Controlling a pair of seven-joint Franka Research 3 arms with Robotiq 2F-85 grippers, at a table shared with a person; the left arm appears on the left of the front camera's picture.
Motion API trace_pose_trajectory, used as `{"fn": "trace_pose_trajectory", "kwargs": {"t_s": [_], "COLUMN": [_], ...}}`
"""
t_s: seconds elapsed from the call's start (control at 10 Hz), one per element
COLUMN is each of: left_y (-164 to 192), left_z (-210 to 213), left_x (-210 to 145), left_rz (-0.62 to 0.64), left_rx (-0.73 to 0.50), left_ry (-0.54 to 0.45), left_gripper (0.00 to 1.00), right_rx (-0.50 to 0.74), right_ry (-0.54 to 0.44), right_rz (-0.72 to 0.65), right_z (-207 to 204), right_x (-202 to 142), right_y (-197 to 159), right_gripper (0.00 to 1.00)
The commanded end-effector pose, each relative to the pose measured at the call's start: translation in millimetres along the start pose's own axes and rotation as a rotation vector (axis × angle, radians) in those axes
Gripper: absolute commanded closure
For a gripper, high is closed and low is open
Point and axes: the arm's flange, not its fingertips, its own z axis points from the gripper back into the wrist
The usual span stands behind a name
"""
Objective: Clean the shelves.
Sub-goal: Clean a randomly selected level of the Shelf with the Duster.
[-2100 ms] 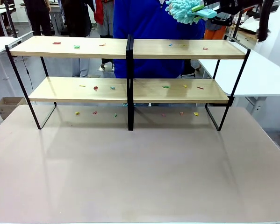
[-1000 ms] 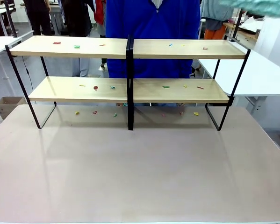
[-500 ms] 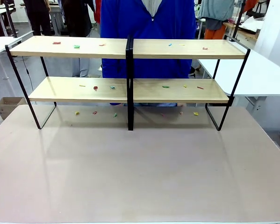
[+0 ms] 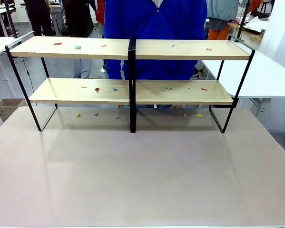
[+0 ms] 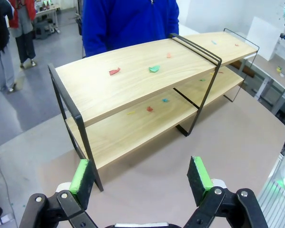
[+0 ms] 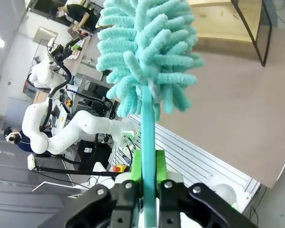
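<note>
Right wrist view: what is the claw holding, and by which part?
The right claw grips the teal duster by its thin handle, below the fluffy head.

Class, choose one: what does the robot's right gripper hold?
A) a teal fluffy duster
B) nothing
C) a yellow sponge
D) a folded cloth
A: the right wrist view shows the right gripper shut on the handle of the teal fluffy duster.
</note>
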Motion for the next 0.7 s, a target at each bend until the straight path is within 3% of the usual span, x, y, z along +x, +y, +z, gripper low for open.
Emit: {"fn": "trace_pose_trajectory", "kwargs": {"t_s": [0.0, 0.6], "left_y": [-0.4, -0.4], "left_z": [0.3, 0.3], "left_x": [-1.5, -1.5], "left_rz": [0.011, 0.011], "left_rx": [0.009, 0.009], "left_ry": [0.013, 0.013], "left_gripper": [0.0, 0.0], "right_rx": [-0.001, -0.001], "right_ry": [0.0, 0.0], "right_rz": [0.005, 0.005], "right_z": [5.4, 5.4], "right_x": [-3.5, -3.5], "right_y": [-1.9, -1.9], "right_gripper": [1.0, 1.0]}}
